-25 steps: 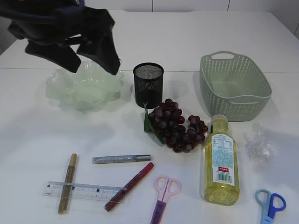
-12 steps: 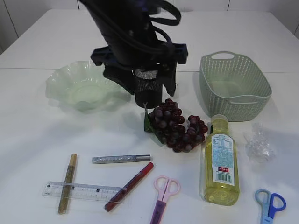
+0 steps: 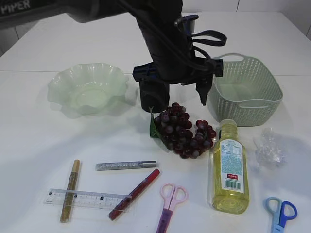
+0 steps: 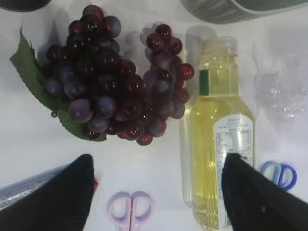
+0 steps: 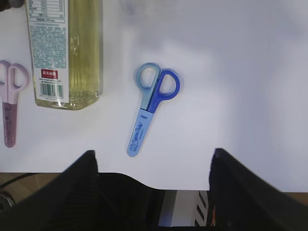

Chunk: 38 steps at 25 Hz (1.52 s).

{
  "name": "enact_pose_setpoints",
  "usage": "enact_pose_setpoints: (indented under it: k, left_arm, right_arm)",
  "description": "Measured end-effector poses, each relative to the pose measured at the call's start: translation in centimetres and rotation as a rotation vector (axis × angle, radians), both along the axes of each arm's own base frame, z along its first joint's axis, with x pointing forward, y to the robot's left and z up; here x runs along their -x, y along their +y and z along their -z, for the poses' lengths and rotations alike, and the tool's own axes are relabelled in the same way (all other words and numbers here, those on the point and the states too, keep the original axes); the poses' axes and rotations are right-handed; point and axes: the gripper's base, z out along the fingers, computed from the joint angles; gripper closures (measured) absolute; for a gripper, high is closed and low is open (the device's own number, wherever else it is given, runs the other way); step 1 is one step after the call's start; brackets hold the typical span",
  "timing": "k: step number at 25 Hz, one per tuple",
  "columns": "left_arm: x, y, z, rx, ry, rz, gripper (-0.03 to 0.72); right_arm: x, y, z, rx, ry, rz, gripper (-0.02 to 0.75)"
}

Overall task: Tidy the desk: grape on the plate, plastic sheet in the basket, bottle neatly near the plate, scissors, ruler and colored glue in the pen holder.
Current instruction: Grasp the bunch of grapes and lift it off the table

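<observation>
Left gripper (image 4: pixel 156 192), jaws wide apart and empty, hangs above the grape (image 4: pixel 108 79), a dark purple bunch with a green leaf lying on the table just beside the bottle (image 4: pixel 219 139). Right gripper (image 5: pixel 154 187), likewise open, hangs over blue scissors (image 5: pixel 151 106).

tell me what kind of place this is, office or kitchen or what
Most likely a lab tabletop staged as a desk to tidy: a plain white table with stationery such as a ruler and pink scissors, a mesh pen holder, and a robot arm reaching over it.
</observation>
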Motion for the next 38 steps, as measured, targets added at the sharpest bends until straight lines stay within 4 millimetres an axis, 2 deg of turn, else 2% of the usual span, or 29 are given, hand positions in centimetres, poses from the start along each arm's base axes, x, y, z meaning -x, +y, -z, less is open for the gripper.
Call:
enact_pose_setpoints:
  k: [7, 15, 24, 38]
  left_arm:
    - [-1.2, -0.6, 2.2, -0.054, 0.016, -0.063, 0.086]
    - [-2.7, 0.5, 3.2, -0.075, 0.041, -0.131, 0.086]
    - [-3.2, -0.2, 4.8, -0.072, 0.067, -0.135, 0.086]
    - [-3.8, -0.1, 7.1, -0.075, 0.14, -0.156, 0.086]
  right_arm:
    - [0.0, 0.2, 0.0, -0.018, -0.006, -0.009, 0.186]
    - [-0.1, 0.3, -0.1, -0.036, -0.007, -0.005, 0.187]
    - [0.0, 0.9, -0.1, -0.033, -0.012, -0.056, 0.188]
    - [0.0, 0.9, -0.1, -0.032, -0.013, -0.06, 0.189]
